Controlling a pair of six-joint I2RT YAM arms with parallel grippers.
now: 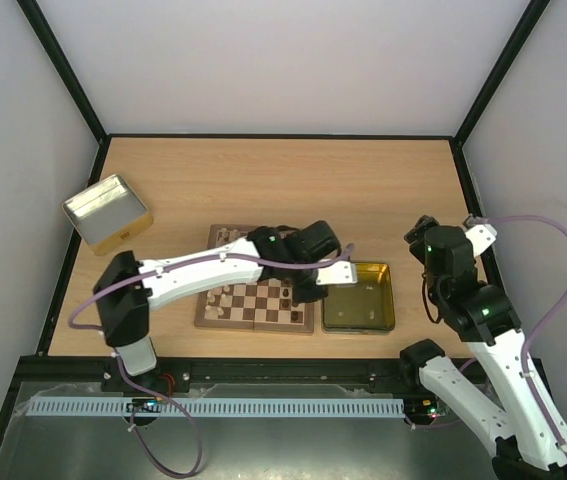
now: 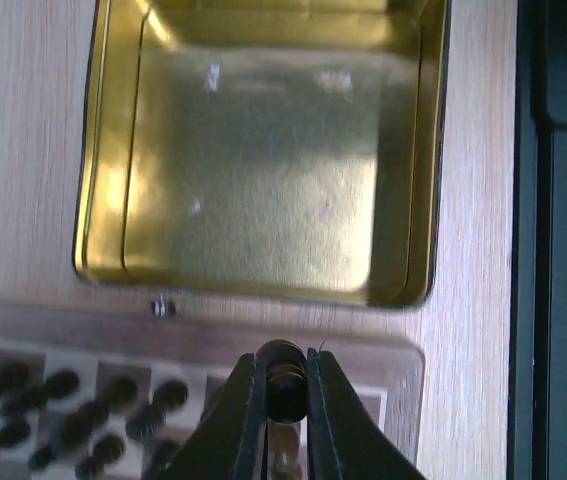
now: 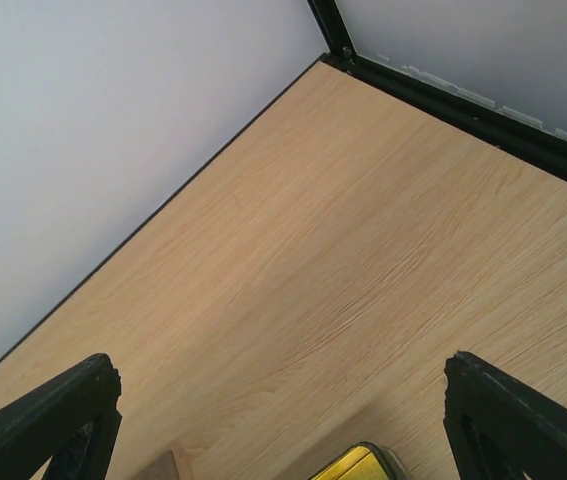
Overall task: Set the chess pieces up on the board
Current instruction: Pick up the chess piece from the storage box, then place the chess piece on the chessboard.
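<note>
The small checkered board (image 1: 255, 301) lies mid-table, with dark and cream chess pieces (image 1: 225, 296) on it. In the left wrist view several dark pieces (image 2: 73, 412) stand blurred on the board's squares (image 2: 383, 360). My left gripper (image 2: 283, 385) is shut on a dark brown chess piece (image 2: 285, 372), held above the board's right edge, next to the yellow-gold tin (image 2: 263, 160). My right gripper (image 3: 283, 420) is open and empty, raised over bare table at the right; its fingers (image 3: 53, 420) frame the wood.
The yellow-gold tin (image 1: 359, 296) sits right of the board and looks empty inside. A silver tin (image 1: 106, 211) stands at the far left. Black frame rails (image 1: 263, 368) run along the near edge; white walls close the sides.
</note>
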